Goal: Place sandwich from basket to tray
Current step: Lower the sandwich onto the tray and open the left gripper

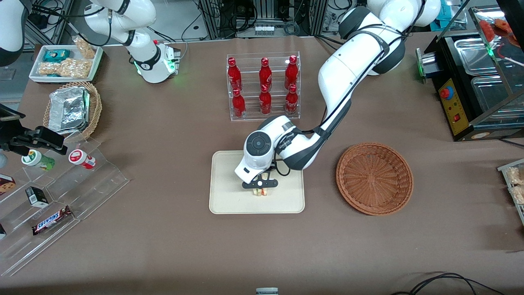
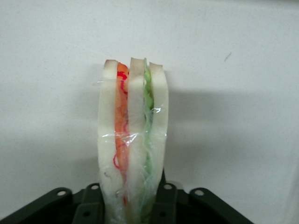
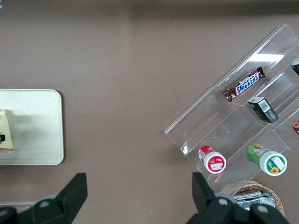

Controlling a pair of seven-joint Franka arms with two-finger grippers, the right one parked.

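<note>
Here the tool (image 1: 260, 189) pinches the film-wrapped wedge sandwich (image 2: 132, 140) over the smooth cream tray (image 1: 229, 196).

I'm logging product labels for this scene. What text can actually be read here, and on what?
"SNICKERS": brown candy bar on the clear acrylic stepped stand.
Red bottles, small black box, two round lidded cups: print unreadable.
Clear-wrapped sandwich, held over the cream tray by the claw: none.

Front view high, overlooking table; left wrist close above tray (image 2: 243, 70).
</note>
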